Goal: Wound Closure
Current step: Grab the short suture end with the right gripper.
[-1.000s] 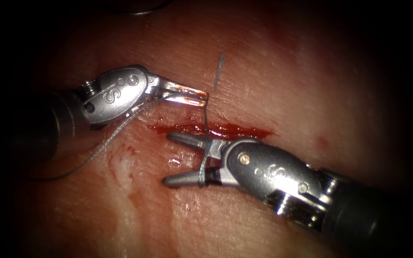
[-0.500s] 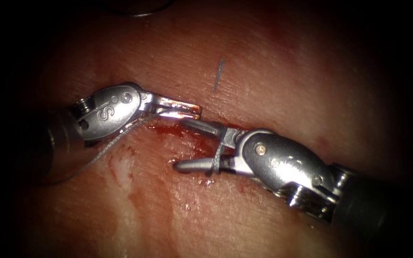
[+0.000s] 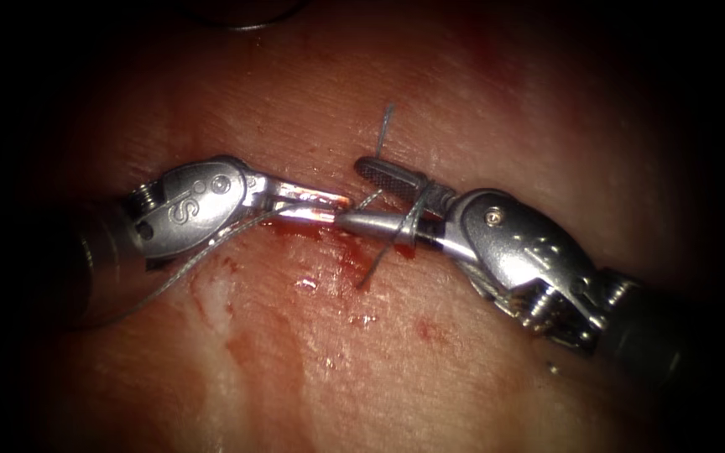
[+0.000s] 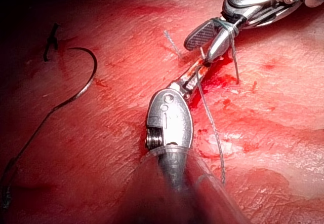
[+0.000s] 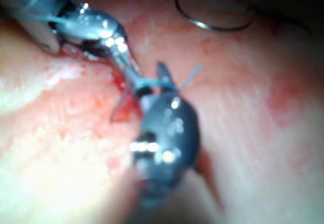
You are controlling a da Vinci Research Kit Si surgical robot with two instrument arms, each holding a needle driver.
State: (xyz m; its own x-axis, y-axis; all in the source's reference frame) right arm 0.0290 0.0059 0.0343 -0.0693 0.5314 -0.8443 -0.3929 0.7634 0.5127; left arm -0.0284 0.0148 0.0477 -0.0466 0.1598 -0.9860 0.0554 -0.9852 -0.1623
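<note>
Thread: one strand is running from the left tool's tip out across the tissue to the left of the cut. A loop of it is lying around both jaws of the right tool, and a short free end is standing up just beyond the cut.
Left tool: its jaws are closing flat on the thread at their tip, right over the cut.
Right tool: its jaws are standing apart and gripping nothing. The loop is sitting near their base, and the lower jaw is touching the left tool's tip.
Needle: it is lying loose on the tissue surface, well apart from the cut. Neither tool is holding it, and it is not sitting in the tissue.
Red fluid: it is pooling along the cut under both tips.
Risk: the loop is probably riding loose on smooth open jaws, so a tilt could be letting it slide off.
Risk: the two tips are touching, so any push could be jarring the left tool's grip on the thread.
Risk: the free end is looking short and may be hard to catch.
</note>
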